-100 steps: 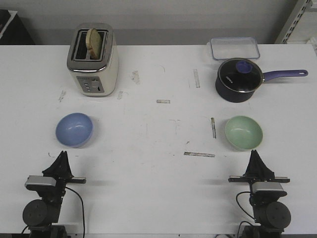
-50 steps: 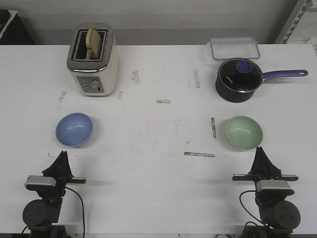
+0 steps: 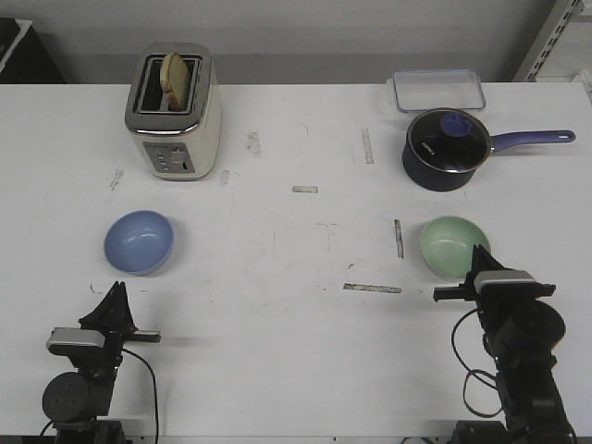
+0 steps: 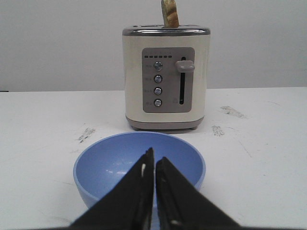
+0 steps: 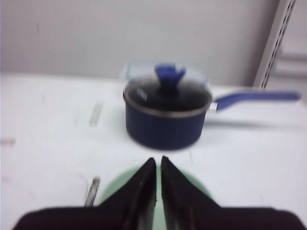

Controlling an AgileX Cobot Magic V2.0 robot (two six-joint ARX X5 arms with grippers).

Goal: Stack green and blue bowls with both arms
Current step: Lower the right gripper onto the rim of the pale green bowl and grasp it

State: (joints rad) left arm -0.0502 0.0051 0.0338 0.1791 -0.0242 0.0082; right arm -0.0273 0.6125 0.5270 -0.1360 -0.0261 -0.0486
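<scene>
Periwinkle blue bowl (image 3: 139, 242) sits empty on my left, just ahead of my left gripper (image 3: 117, 294), whose fingers are pressed together. Across the table, my right gripper (image 3: 479, 254), likewise closed, hangs over the green bowl (image 3: 450, 242)'s near rim.

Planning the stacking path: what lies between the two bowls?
Front view: only bare table with scuffs and tape strips between the blue bowl and green bowl.

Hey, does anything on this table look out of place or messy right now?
Mostly tidy. The table has scuff marks and worn tape strips. A bread slice sticks up from the toaster. Both bowls sit upright.
</scene>
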